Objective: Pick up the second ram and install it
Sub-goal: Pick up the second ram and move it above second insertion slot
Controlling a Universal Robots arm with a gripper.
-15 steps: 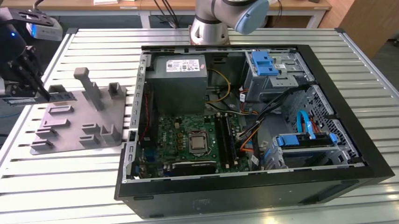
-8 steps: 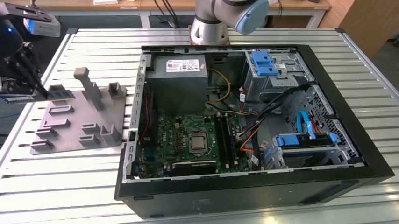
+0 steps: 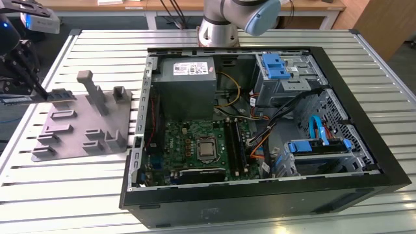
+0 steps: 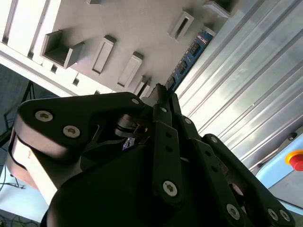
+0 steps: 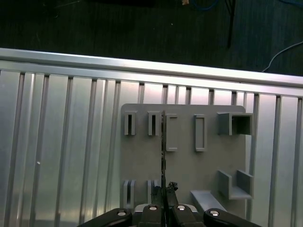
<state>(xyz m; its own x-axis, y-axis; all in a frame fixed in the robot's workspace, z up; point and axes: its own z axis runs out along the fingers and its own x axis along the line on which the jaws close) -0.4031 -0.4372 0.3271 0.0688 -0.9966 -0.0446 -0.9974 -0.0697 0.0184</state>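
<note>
The second ram (image 4: 189,54) is a thin blue-green strip with small black chips, and my gripper (image 4: 163,91) is shut on it near its middle. In the first wrist view the ram (image 5: 163,146) shows edge-on, sticking out from the gripper (image 5: 165,189) over the grey holder tray (image 5: 184,175). In the exterior view the gripper (image 3: 39,93) hangs at the far left, beside the tray (image 3: 71,136), with the ram (image 3: 16,100) at its fingertips. The open computer case (image 3: 260,195) lies to the exterior view's right of the tray, with long black motherboard slots (image 3: 235,141) inside.
The tray has upright posts (image 3: 87,80) and several empty slots. Inside the case are a power supply (image 3: 185,80), blue drive brackets (image 3: 276,66) and loose cables (image 3: 273,126). The arm's base (image 3: 217,29) stands behind the case. The slatted metal table (image 3: 364,63) ends near the tray.
</note>
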